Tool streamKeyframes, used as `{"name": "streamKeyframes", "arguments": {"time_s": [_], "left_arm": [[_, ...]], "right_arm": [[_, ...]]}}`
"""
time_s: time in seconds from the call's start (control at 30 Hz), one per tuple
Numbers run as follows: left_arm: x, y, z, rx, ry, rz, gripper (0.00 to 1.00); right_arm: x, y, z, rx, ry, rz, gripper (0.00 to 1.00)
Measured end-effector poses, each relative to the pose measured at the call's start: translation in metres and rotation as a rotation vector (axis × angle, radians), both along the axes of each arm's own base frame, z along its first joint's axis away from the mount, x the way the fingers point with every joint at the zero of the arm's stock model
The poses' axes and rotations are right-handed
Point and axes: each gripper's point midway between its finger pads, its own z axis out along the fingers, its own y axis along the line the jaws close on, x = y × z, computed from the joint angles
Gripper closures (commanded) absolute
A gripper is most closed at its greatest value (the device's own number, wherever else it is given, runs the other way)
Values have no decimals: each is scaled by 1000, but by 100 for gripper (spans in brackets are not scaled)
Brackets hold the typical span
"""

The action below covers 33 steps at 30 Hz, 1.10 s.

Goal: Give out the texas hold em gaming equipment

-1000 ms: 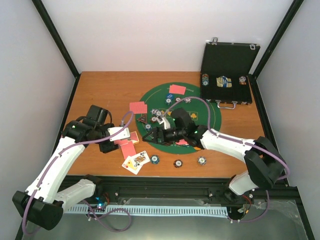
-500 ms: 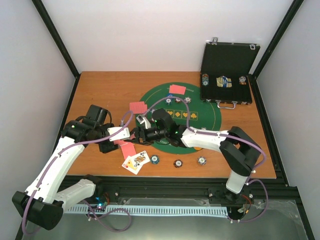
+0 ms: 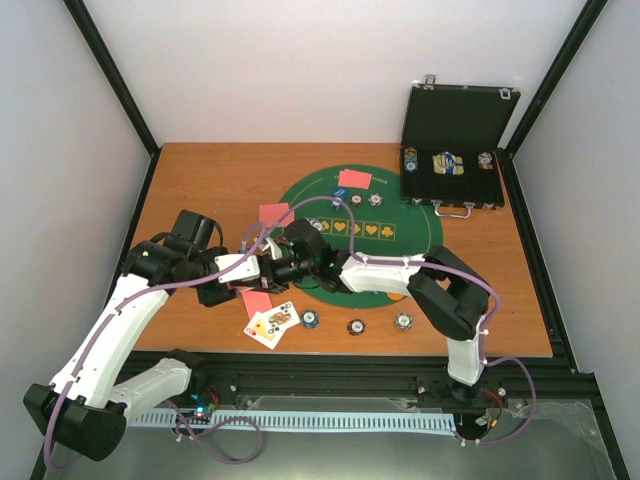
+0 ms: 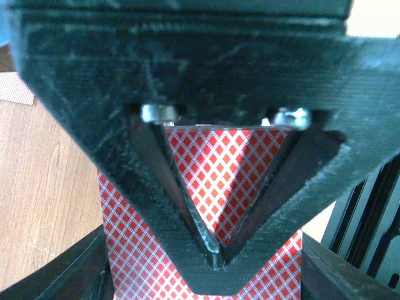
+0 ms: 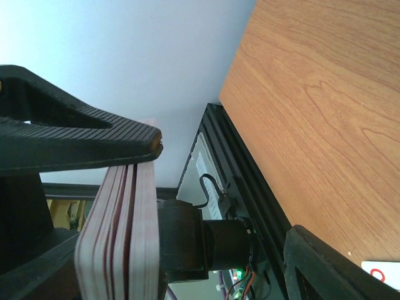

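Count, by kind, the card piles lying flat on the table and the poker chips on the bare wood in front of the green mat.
Face-down red-backed card piles: 3 (cards per pile cannot be told)
Face-up cards: 2
Poker chips: 3
Total: 8

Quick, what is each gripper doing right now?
Left gripper: shut on the cards.
Right gripper: open, one finger at the cards' edge.
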Motion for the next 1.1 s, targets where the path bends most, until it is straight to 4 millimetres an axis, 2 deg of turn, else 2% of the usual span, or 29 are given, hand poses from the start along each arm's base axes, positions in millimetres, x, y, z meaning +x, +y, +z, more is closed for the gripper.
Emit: {"name": "streamKeyframes", "arguments": {"time_s": [0.27,0.7,0.93,1.03,1.1], "left_arm": [[-2,0,0,-2,7,-2,72],[-3,-4,0,-21,13,-11,72],[-3,-3,0,-15,11,-9,72],[-3,-2,0,-14,11,-10,72],[-3,-2,0,-11,10,-10,72]], "right_arm": [[1,-2,-4,-3,14,13,31],[9,-29,-1,18,13,0,37],[12,-36,2,11,6,-8,47],[12,-36,4,11,2,-8,45],[12,-37,3,7,0,-9,37]]}}
